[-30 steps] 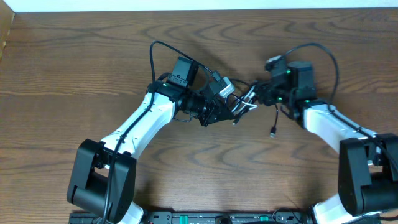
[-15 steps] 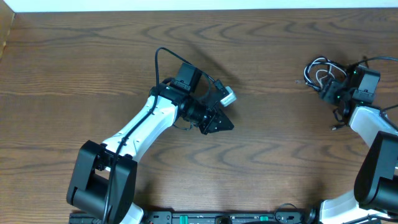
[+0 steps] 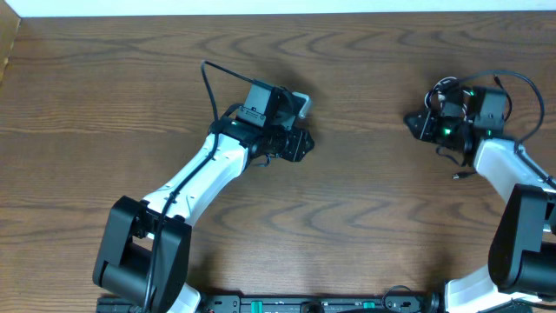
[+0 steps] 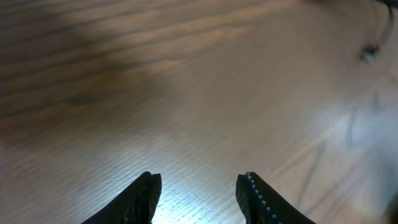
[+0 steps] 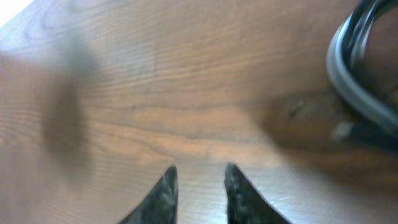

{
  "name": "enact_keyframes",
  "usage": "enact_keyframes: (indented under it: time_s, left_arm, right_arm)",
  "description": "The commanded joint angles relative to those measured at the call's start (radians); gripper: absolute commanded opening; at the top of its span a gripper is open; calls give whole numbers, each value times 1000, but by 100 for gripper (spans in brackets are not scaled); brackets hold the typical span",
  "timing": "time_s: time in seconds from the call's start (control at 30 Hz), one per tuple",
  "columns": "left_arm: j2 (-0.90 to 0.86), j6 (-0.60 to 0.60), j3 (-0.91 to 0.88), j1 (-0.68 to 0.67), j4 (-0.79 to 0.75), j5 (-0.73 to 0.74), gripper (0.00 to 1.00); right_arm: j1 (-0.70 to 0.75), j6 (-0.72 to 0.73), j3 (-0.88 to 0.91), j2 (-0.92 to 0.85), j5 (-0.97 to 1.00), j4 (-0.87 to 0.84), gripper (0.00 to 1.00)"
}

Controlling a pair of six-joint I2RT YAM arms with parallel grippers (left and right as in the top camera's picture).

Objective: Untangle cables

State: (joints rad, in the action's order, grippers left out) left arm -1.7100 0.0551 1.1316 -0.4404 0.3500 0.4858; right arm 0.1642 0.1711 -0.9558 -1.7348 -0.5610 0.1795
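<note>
Since half a second ago the left gripper [image 3: 298,144] has drawn back empty, though it is now nearer to the right gripper [image 3: 412,124]. The right gripper itself has edged toward the middle of the brown wood-grain table [image 3: 130,87]. From overhead, the cables [image 3: 441,89], two thin flexible cords, one black and one white, sit bunched just behind the right gripper. Whether they rest on the wood or hang on the arm, I cannot tell. A small dark plug [image 3: 458,176] trails beside that arm. In the left wrist view the fingers stand released over bare wood. In the right wrist view the fingers are narrowly parted on nothing, a blurred cord loop just beside them. The cords look light, limp and slippery, so a firm pinch near a plug, clear of the tangle, seems wisest.
</note>
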Motion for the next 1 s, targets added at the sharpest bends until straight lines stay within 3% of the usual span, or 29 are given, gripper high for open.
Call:
enact_keyframes:
  time_s: [0.0, 0.17, 0.37, 0.73, 0.77, 0.8, 0.87, 0.97]
  left_arm:
    - [16, 127, -9, 35, -5, -79, 45]
    - [15, 151, -10, 99, 16, -76, 45]
    - [15, 149, -10, 114, 75, -80, 54]
    - [15, 149, -17, 114, 125, -121, 55]
    - [15, 149, -17, 114, 128, -121, 54]
    - [15, 149, -17, 114, 129, -121, 53]
    - [15, 149, -17, 114, 128, -121, 38]
    - [15, 149, -17, 114, 125, -127, 25]
  right_arm:
    - [-12, -39, -202, 1, 75, 164, 25]
    - [-13, -57, -410, 1, 327, 413, 29]
    - [13, -79, -421, -25, 499, 441, 32]
    - [66, -100, -421, -261, 486, 390, 41]
    - [66, -98, -421, -279, 477, 386, 37]
    - [64, -98, -421, -297, 444, 386, 22]
    - [61, -98, -421, -310, 367, 389, 1]
    - [49, -98, -422, -313, 196, 388, 1]
